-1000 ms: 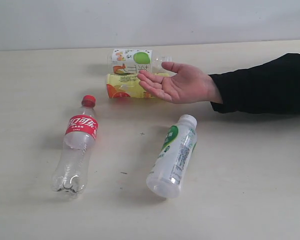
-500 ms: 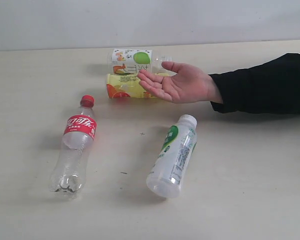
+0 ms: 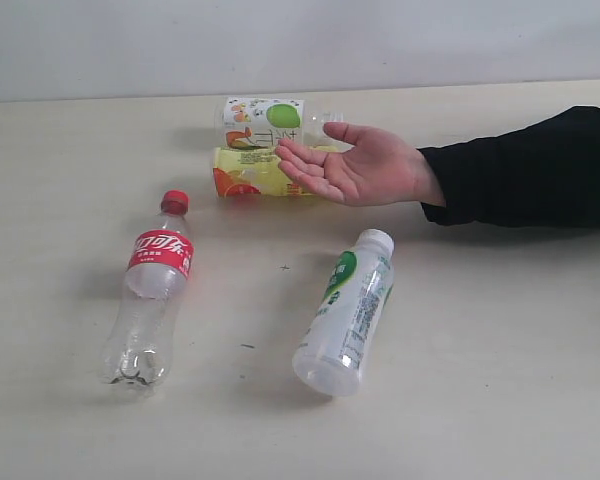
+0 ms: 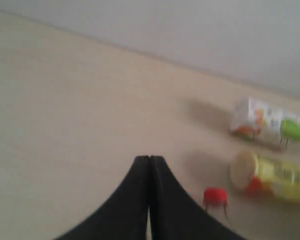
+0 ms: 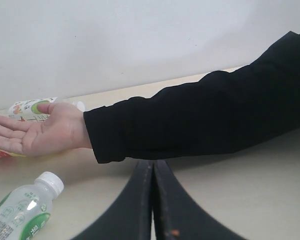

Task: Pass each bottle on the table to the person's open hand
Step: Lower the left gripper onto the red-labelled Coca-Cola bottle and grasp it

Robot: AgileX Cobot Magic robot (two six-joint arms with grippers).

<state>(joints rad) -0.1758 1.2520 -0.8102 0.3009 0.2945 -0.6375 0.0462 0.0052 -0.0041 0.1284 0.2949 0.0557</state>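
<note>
While neither arm had gone to a bottle yet, I checked my tools first: the left gripper [image 4: 149, 159] had its jaws pressed together on nothing, and the right gripper [image 5: 152, 163] was the same, closed and empty. All four bottles lay on their sides on the table [image 3: 500, 380].

I placed everything from the person's open hand [image 3: 365, 165], which was palm up. Nearest me, on my side of the hand, was the white green-label bottle [image 3: 345, 312], its cap pointing toward the wrist. The cola bottle [image 3: 150, 290] was also on my side, but well out past the fingertips. Just beyond the fingertips lay the yellow-label bottle [image 3: 245, 172], partly hidden by them; I could not tell whether they touched. Beside it, farther from me, was the apple-label bottle [image 3: 265, 122].

My worries were these. Round bottles lying flat would likely roll or skid if the jaws came down off-centre, the light cola one especially. The yellow one sat so close to the fingers that a reach for it could strike them. The black sleeve [image 5: 200, 120] crossed just ahead of the right gripper, so a careless swing could catch it.
</note>
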